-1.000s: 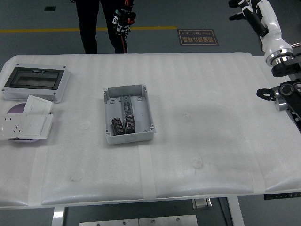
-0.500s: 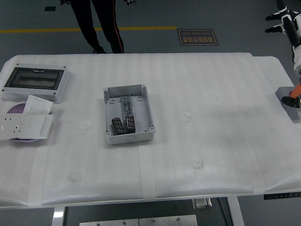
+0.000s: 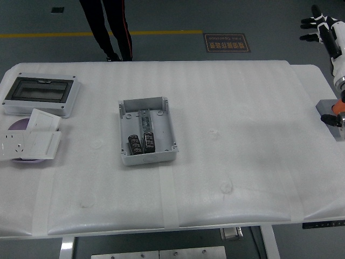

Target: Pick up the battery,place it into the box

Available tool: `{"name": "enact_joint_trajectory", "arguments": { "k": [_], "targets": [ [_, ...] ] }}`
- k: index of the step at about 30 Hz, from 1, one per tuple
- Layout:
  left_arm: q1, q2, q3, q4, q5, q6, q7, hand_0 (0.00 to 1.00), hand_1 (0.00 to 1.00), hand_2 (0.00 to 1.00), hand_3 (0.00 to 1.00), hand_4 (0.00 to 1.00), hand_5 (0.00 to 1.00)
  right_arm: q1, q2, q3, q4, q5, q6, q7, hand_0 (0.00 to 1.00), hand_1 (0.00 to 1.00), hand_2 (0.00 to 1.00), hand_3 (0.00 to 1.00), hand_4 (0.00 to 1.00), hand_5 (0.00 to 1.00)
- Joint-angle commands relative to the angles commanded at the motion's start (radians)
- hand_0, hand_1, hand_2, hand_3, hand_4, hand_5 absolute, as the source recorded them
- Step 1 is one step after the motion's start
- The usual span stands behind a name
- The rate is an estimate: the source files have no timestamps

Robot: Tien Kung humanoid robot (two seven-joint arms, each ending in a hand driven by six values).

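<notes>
An open grey box (image 3: 168, 127) lies at the middle left of the white table. Two dark cylindrical batteries (image 3: 135, 144) (image 3: 149, 142) lie side by side in its near end, the right one at the near end of a metal rail. No loose battery shows on the table. My right hand (image 3: 315, 24) is off the table's far right corner, beyond the edge, with its black fingers spread and holding nothing. Its white forearm runs down the picture's right edge. My left arm is out of view.
A grey enclosure with a dark window (image 3: 40, 93) sits at the far left. White socket plates (image 3: 29, 141) lie over a purple disc (image 3: 19, 125) in front of it. A person's legs (image 3: 108, 27) stand beyond the far edge. A grey robot part (image 3: 330, 110) sits at the right edge.
My right arm has shifted only a little at the picture's right edge and its hand is still in the top right corner. The person at the far side has stepped to the left.
</notes>
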Motion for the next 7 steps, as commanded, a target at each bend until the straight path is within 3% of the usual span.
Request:
{"name": "enact_joint_trajectory", "arguments": {
  "k": [7],
  "targets": [
    [0.005,0.006,-0.025,-0.001,0.033,-0.005,0.011,0.544,0.650,0.600,0.538,0.458,0.383,0.007,-0.013,-0.037,0.000,-0.004,-0.004,0.000,0.684,0.561,0.661,0.671,0.998,0.998]
  ]
}}
